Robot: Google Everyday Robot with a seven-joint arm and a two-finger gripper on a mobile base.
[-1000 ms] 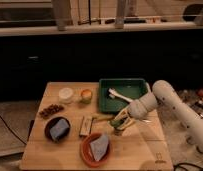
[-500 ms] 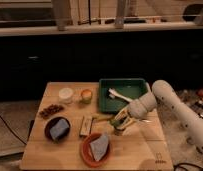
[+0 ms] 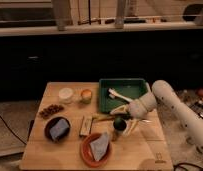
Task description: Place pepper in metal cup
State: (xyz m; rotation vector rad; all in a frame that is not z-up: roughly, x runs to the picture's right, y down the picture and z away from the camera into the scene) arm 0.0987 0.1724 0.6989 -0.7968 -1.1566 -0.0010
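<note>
Gripper, toward the table's right edge, is open around one pepper just above one metal cup. Two plates by the front edge: dark plate, orange plate.

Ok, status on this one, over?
Gripper low over table, at the pepper. Pepper right above metal cup. Orange plate close beside cup, not blocking.

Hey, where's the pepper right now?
In the camera view, the pepper is at the gripper, just above the metal cup and in front of the green tray.
</note>
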